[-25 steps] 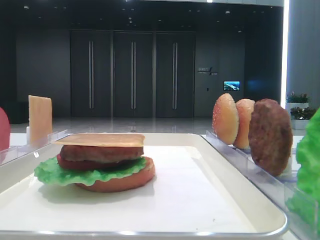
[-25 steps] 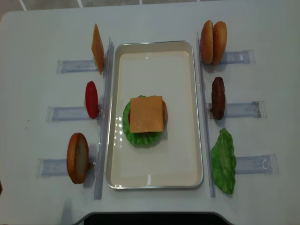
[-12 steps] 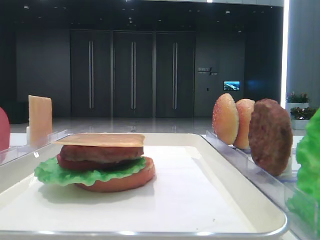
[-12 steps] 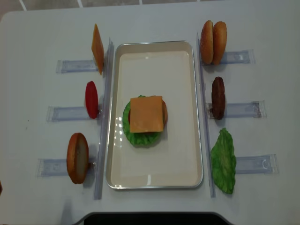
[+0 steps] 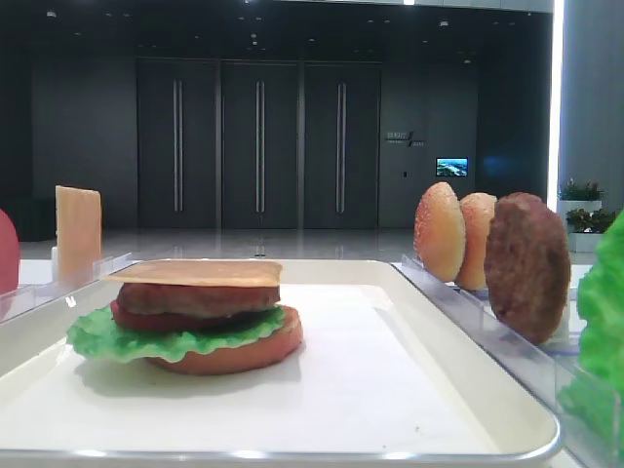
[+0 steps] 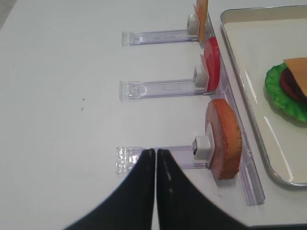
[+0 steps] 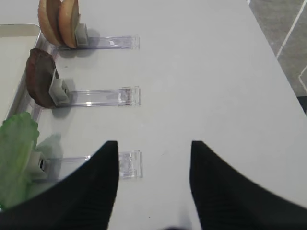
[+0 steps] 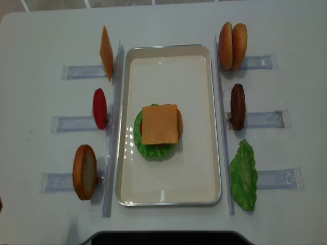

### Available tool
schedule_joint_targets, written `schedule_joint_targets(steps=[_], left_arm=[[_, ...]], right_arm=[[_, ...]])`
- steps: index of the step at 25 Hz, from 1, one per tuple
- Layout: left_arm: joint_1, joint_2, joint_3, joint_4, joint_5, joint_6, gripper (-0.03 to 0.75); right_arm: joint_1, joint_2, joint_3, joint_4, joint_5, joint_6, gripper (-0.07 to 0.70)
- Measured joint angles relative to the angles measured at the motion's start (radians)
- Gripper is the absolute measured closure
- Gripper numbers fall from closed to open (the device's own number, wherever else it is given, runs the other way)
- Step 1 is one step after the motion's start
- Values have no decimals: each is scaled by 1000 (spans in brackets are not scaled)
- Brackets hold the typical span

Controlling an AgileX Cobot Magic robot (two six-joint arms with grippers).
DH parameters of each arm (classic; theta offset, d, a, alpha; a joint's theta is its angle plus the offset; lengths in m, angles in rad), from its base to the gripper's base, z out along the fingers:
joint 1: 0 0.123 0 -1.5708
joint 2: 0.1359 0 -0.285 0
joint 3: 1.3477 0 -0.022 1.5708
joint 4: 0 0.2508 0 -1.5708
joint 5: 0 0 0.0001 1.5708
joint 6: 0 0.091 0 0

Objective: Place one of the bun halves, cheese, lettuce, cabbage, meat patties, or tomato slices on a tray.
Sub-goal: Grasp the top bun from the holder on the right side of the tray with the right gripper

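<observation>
Both claws empty, left claw [image 6: 156, 155] pinched closed, right claw [image 7: 153, 148] apart, w/ sesame bun halves [image 7: 58, 21] racked upright far ahead-right for easy side grab.

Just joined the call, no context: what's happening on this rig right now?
Nothing is being held. A partly built burger sits on the tray: bottom bun, lettuce, patty, with cheese on top. The left gripper is shut and empty, over the table near the holder of the flat bun half. The right gripper is open, hovering beside the spare lettuce leaf. The sesame bun halves stand untouched in their rack.
</observation>
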Motion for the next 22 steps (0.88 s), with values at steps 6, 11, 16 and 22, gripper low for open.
schedule_joint_targets(steps=[6, 11, 16, 22], left_arm=[[0, 0, 0, 0, 0, 0, 722], [0, 0, 0, 0, 0, 0, 722], [0, 0, 0, 0, 0, 0, 722], [0, 0, 0, 0, 0, 0, 722]], right_arm=[[0, 355, -34, -2, -43, 36, 323], [0, 835, -120, -2, -146, 27, 323], [0, 1234, -281, -2, -171, 20, 323], [0, 1450, -501, -2, -166, 18, 323]])
